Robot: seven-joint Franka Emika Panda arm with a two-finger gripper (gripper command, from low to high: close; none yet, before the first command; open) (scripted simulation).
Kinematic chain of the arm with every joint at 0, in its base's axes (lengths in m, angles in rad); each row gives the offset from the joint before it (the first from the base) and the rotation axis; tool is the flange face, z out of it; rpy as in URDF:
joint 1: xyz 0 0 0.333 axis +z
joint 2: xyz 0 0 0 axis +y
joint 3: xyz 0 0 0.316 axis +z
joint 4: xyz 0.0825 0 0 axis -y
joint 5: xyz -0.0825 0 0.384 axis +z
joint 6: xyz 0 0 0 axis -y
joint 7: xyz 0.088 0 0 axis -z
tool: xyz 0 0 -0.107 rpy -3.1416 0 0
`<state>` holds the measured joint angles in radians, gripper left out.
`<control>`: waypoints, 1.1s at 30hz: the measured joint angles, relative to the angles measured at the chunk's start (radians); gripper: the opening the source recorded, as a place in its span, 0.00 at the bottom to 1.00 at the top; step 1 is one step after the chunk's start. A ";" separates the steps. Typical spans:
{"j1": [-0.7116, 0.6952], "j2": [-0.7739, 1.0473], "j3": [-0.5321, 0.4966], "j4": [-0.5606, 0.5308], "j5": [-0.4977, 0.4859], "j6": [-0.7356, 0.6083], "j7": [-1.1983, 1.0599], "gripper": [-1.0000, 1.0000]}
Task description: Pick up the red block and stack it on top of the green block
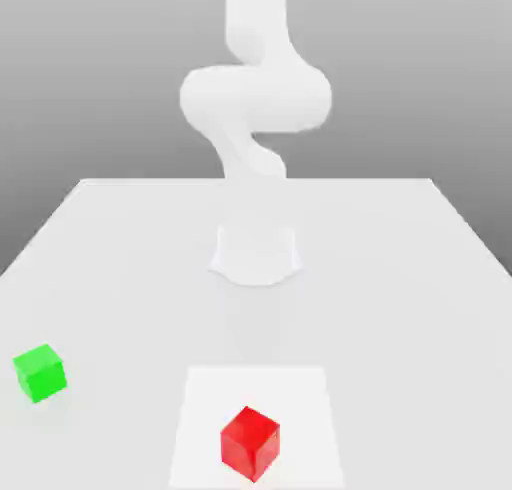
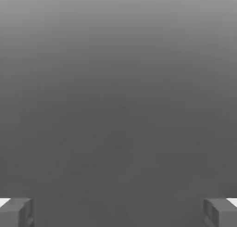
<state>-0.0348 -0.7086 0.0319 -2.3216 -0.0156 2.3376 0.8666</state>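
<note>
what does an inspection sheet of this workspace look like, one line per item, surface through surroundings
surface: pale table, with a white square patch toward its near edge
job's things: red block on the white patch; green block on the table at the exterior view's left, apart from the red one, so not stacked
clutter: nothing seen
grippers: one claw, open, nothing between its fingers
cables: nothing seen
surroundings: white arm with its base on the table; plain grey backdrop behind
</note>
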 joint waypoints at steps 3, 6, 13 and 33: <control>-0.042 0.115 0.038 -0.027 -0.022 0.046 0.086 0.50; -0.075 0.225 0.068 -0.052 -0.046 0.090 0.169 0.50; -0.132 0.480 0.115 -0.112 -0.097 0.192 0.361 0.50; -0.106 1.068 0.071 -0.182 -0.114 0.523 0.629 0.00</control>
<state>-0.1407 0.3589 0.1034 -2.5037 -0.1299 2.8603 1.4955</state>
